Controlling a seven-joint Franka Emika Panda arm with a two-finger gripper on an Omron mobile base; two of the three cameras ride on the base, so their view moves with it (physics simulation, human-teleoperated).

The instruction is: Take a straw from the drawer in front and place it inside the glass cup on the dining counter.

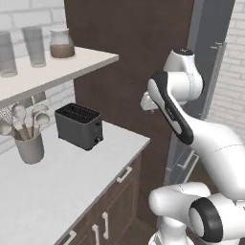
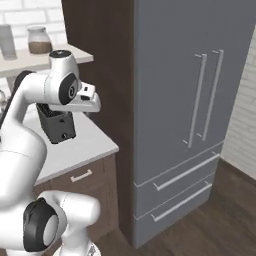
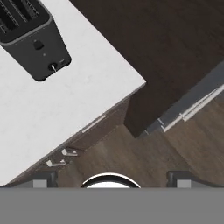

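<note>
Overhead, white worktop (image 3: 65, 105) w/ black toaster (image 3: 33, 37) (wood floor (image 3: 131, 153) below).

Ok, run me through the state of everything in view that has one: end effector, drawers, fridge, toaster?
end effector: open, empty, held high over the floor by the counter corner
top drawer: shut
cabinet doors: shut
fridge doors: shut
fridge bottom drawers: shut
toaster: upright on the worktop, slots empty
utensil pot: upright, holding spoons and a whisk
jar: on the shelf, partly filled with brown contents
</note>
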